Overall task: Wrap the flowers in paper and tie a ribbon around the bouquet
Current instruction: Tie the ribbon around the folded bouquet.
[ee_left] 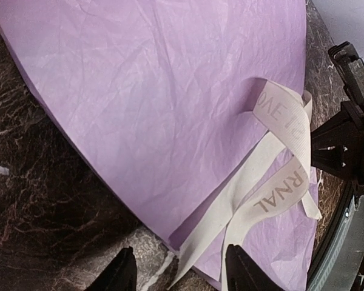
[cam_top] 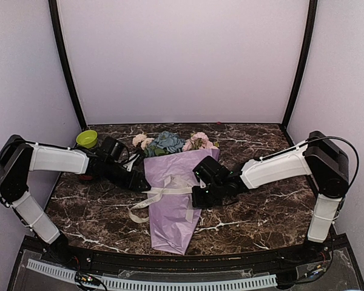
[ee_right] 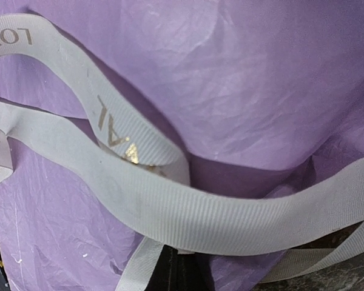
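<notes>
The bouquet (cam_top: 173, 206) lies on the marble table, a lilac paper (ee_left: 151, 91) cone with its tip toward the near edge. The flowers (cam_top: 168, 142), pink, cream and blue, poke out of the far end. The cream ribbon (cam_top: 165, 190) crosses the cone's middle, looped with loose tails (ee_left: 273, 182). My left gripper (cam_top: 147, 183) is at the cone's left edge, open. One ribbon tail (ee_left: 197, 242) lies loose between its fingers (ee_left: 124, 273). My right gripper (cam_top: 198, 196) is at the cone's right edge. Its jaws (ee_right: 181, 257) are shut on the ribbon (ee_right: 188, 218), whose band stretches across their tips.
A green bowl (cam_top: 87, 139) stands at the back left behind the left arm. The booth's walls and black corner posts (cam_top: 67, 66) close in the table on three sides. Bare marble (cam_top: 273, 206) lies to the right of the bouquet.
</notes>
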Available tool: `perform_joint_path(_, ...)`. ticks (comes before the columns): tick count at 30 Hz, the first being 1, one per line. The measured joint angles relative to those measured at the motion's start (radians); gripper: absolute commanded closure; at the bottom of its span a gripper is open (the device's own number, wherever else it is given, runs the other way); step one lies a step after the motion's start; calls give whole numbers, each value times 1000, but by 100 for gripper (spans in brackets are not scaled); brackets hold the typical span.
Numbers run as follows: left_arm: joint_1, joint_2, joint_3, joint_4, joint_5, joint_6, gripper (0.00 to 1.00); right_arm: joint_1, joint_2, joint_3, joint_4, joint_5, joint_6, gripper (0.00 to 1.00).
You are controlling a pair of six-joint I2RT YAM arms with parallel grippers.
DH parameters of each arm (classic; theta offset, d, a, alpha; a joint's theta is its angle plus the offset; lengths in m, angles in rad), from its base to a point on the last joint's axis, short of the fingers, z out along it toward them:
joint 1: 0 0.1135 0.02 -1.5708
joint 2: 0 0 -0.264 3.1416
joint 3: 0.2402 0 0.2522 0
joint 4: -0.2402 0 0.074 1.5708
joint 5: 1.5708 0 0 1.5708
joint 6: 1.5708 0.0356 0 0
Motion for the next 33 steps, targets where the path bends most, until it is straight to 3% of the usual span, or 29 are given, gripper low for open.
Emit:
perform_joint_path(3,0,0,-1,-21,10,18,48,0,0,0,-2,0,-1,100)
perform_joint_path(8,0,18,-10,-18,70,27,60,0,0,5,-9,0,-9,100)
perform_joint_path(13,0,73,-10,-22,98,32,88,0,0,5,-11,0,-11,100)
perform_joint_path(16,0,71,-10,-16,100,43,96,0,0,5,-13,0,-11,100)
perform_joint_path(33,0,8,-10,-37,64,59,98,2,-29,7,-39,-23,-44,100)
